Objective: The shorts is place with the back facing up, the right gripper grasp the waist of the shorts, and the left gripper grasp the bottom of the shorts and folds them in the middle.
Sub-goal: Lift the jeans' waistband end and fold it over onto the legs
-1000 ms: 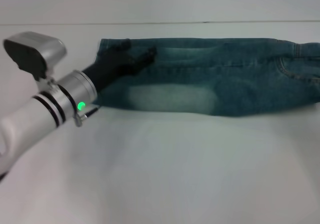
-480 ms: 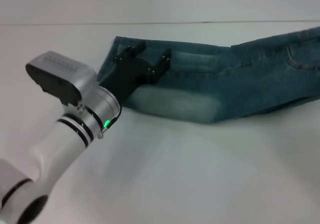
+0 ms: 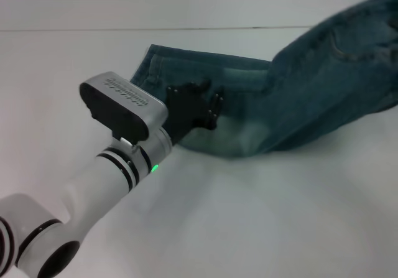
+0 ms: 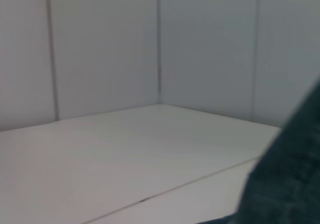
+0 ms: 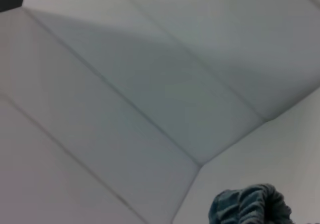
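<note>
head view, near to far: left arm comes in low across the white counter, silver wrist with green ring, and the left end effector sits on the hem end of the shorts. its two black fingers look spread apart over the denim with nothing obviously between them; cloth under it may be pinned but i can't confirm a grip.

shorts lie folded lengthwise into a long strip. hem end flat on the counter at the left, faded pale patch just beside the fingers. waist end at the far right is raised off the counter and tilts up toward the frame edge.

right end effector isn't visible in head view. right wrist view only shows a bunched wad of denim at the edge, so it's probably clamped on the waist, but finger state: cannot tell.

handling, my read: denim is soft, limp, fairly heavy for cloth, not slippery, not fragile. it'll sag between holds. best hold at the left is the doubled hem edge, pinching all layers together, so the fold lands mid-length.
</note>
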{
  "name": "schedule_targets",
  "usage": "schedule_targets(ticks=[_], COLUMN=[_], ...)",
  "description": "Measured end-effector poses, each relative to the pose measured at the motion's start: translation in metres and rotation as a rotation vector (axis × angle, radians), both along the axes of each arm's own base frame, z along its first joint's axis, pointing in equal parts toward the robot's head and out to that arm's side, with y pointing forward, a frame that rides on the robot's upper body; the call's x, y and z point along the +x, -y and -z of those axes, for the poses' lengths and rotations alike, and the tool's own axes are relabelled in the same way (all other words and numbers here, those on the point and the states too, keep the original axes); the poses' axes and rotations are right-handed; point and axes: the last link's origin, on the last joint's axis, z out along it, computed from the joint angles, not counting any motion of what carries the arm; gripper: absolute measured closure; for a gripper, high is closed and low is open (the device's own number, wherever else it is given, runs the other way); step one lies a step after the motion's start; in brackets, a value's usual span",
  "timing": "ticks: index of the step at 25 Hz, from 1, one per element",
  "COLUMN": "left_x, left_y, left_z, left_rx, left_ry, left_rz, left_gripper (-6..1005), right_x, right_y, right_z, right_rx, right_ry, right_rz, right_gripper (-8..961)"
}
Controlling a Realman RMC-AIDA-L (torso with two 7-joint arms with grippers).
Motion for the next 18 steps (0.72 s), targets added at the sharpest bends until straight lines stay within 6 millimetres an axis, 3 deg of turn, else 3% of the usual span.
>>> schedule_targets(ticks=[6, 13, 17, 18], left_x=[0.003, 0.005, 0.011, 0.012], left_y=[0.005, 0.012, 0.019, 0.020], left_z=[0.005, 0.011, 0.017, 0.018], left_rx=[-0.025, -0.052, -0.084, -0.088], left_ry=[-0.006, 0.008, 0.015, 0.017], left_rz=[0.018, 0.011, 0.032, 0.035], left_gripper=[813, 1001, 1000, 1000], right_x=[-0.052, -0.120, -0.159, -0.159], right_y=[-0.050, -0.100, -0.121, -0.121], right_z=[0.009, 0.042, 0.070, 0.070], right_rx=[-0.074, -0.161, -0.181, -0.181], right_ry=[0.069, 0.218, 0.295, 0.295], right_rz=[-0.098, -0.177, -0.210, -0.210], right_gripper=[783, 785, 784, 783])
